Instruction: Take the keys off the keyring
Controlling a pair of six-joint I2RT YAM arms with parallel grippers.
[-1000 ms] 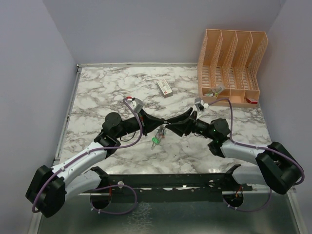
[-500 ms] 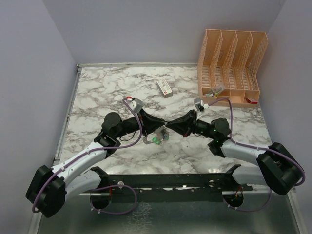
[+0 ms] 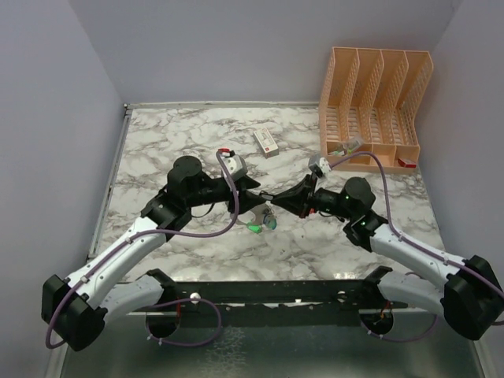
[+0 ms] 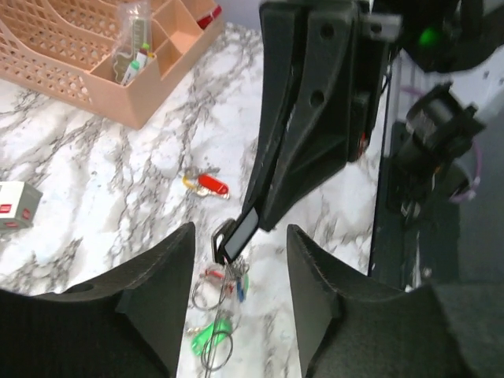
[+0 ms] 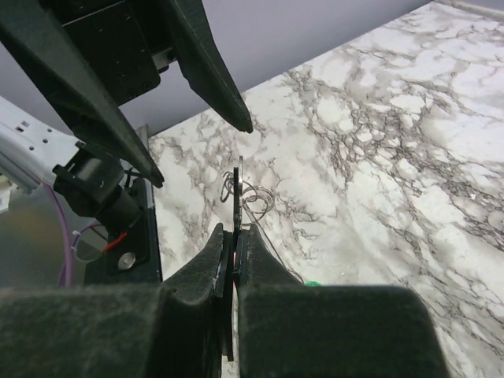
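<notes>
Though the keyring (image 5: 253,191) shows only as faint wire loops, keys (image 4: 223,283) dangle under the right end effector (image 5: 235,230), which is clamped on a black key (image 4: 236,230). The left end effector (image 4: 239,236) gapes beside it, and its arm has shifted since before.

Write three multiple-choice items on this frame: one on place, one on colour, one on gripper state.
1. Where is the lone red key?
A. on the table, apart from the bunch
B. on top of the bunch
C. threaded in the bunch

2. Which head colour shows in the bunch?
A. purple
B. green
C. orange

3. How is the right gripper?
A. wide open
B. shut on a black key
C. shut on the red key

Answers:
1 A: bare marble separates it from the bunch.
2 B: a green key shows among the rings.
3 B: the right wrist view shows the fingers pressed together on the thin black key.
</notes>
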